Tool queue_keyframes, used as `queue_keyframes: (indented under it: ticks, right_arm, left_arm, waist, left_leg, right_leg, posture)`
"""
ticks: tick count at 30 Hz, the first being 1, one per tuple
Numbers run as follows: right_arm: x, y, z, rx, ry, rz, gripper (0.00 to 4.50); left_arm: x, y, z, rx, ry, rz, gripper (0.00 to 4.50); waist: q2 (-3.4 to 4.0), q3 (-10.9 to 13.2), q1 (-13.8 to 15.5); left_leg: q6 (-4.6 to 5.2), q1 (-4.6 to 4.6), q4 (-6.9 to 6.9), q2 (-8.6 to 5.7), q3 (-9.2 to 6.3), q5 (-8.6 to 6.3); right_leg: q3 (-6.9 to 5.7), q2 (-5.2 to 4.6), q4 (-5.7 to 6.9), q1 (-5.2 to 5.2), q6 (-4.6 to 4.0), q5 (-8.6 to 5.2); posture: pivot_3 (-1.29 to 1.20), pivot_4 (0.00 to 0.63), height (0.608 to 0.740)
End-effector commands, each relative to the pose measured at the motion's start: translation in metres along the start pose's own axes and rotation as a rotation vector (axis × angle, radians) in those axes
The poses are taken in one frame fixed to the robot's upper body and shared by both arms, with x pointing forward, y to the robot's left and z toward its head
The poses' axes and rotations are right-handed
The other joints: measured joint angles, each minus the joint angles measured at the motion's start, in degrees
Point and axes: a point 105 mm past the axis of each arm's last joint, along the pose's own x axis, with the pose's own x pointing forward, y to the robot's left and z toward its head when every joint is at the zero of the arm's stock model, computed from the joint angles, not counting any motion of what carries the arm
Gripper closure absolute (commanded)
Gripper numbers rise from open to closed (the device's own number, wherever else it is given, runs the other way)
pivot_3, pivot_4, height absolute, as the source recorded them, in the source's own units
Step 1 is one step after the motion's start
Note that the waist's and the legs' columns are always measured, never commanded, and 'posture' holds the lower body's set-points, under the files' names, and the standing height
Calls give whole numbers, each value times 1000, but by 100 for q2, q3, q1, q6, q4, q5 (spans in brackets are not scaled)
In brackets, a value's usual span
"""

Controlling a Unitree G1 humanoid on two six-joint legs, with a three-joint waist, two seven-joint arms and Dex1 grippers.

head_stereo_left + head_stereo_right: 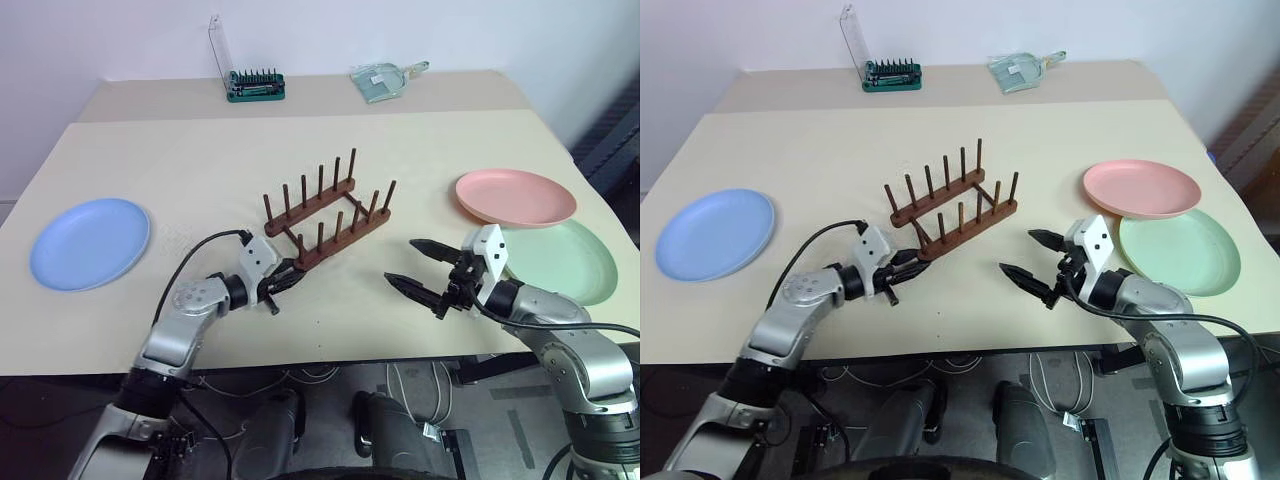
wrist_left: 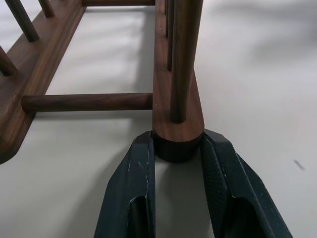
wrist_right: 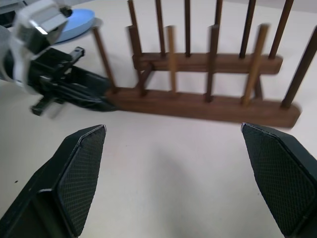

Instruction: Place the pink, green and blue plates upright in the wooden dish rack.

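At mid-counter (image 1: 400,150) we see the wooden dish rack (image 1: 327,212), our left end effector (image 2: 178,168) pinching its near rail end. Our right end effector (image 1: 418,268) hovers spread nearby. Pink plate (image 1: 515,197) overlaps green plate (image 1: 565,262); blue plate (image 1: 90,243) lies far left.

Three round matte plates are lying on the beige table (image 1: 400,150): one light blue plate (image 1: 90,243), one salmon pink plate (image 1: 515,197) and one pale mint green plate (image 1: 570,262). One dark-brown wooden peg rack (image 1: 325,215) is standing mid-table. One green bit holder (image 1: 255,86) and one translucent green dustpan are sitting at the far edge.
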Motion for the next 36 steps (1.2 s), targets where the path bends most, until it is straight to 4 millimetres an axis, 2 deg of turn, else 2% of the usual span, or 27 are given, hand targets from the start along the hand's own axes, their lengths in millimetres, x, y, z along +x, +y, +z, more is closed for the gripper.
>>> queue_keyframes:
  ticks: [1,6,9,13,16,18,19,21,24,27,28,32,36]
  right_arm:
    - [-7,5,6,-16,-16,17,0]
    - [-11,8,-2,-14,26,34,0]
    - [-13,7,-2,-16,31,18,0]
    - [-19,7,-3,-30,47,-7,0]
    - [-24,2,-5,-38,64,-28,0]
    - [-28,0,-7,-46,91,-33,0]
    - [-30,-2,-10,-52,111,-33,264]
    - [-31,-2,-15,-54,145,-23,868]
    - [-28,-2,-20,-61,172,-13,2392]
    - [-22,-8,-31,-87,228,-27,3934]
    - [-20,-11,-37,-104,256,-35,4432]
    - [-16,-16,-50,-138,318,-43,4432]
    - [-7,-16,-57,-169,347,-38,4432]
  left_arm:
    - [-5,-23,7,39,-10,-216,3832]
    - [-3,-23,2,76,27,-293,3832]
    - [5,-8,-5,88,64,-277,3832]
    - [1,23,-11,83,84,-147,1773]
    - [-8,31,-14,78,80,-97,299]
    - [-18,26,-15,55,76,-108,299]
    - [-23,21,-15,42,75,-121,463]
    - [-32,11,-16,11,71,-145,1222]
    - [-38,-2,-14,-6,66,-175,2732]
    - [-34,-27,-9,1,65,-240,4267]
    - [-28,-37,-8,8,70,-259,4500]
    - [-8,-55,-8,-3,78,-282,4500]
    - [8,-38,-13,5,96,-125,4500]
  waist:
    - [0,0,17]
    - [0,0,13]
    - [-1,0,13]
    - [-1,0,4]
    - [-1,0,-19]
    - [0,0,-47]
    - [0,0,-60]
    - [-1,-1,-125]
    - [1,-1,-141]
    - [-1,-1,-148]
    - [0,-1,-144]
    - [-1,-1,-111]
    - [0,-2,-124]
  left_leg:
    - [0,0,-1,0,0,0]
    - [0,-9,3,-1,2,-8]
    - [2,-7,2,0,2,-7]
    - [7,-7,4,1,3,-3]
    - [8,-2,3,2,5,-3]
    - [8,1,3,6,6,-3]
    - [8,2,2,6,8,-3]
    - [7,2,-2,8,8,-3]
    - [7,2,-3,8,8,-4]
    - [-4,1,-1,9,8,-11]
    - [-6,0,-1,9,9,-12]
    - [-4,-9,2,8,18,-14]
    - [10,-8,4,6,21,-8]
  right_leg:
    - [0,-1,-2,0,-1,0]
    - [0,-7,-10,1,-1,0]
    - [-1,-6,-8,0,0,0]
    - [-4,-6,-7,1,1,0]
    - [-2,-5,-3,1,2,1]
    - [-1,-4,0,1,2,1]
    - [-1,-4,1,1,2,1]
    - [-1,-4,0,1,1,0]
    - [0,-6,-2,1,0,-1]
    - [1,-8,-5,2,1,-2]
    - [0,-12,-7,2,1,-2]
    - [-8,-22,-10,3,5,-4]
    - [-10,-22,-8,5,10,-6]
  posture:
    - [0,150,740]
    - [0,150,740]
    - [0,150,740]
    - [0,150,740]
    - [0,150,740]
    - [0,150,740]
    - [0,150,740]
    - [0,150,740]
    - [0,150,740]
    - [0,150,740]
    - [0,150,740]
    - [0,150,740]
    - [0,150,740]
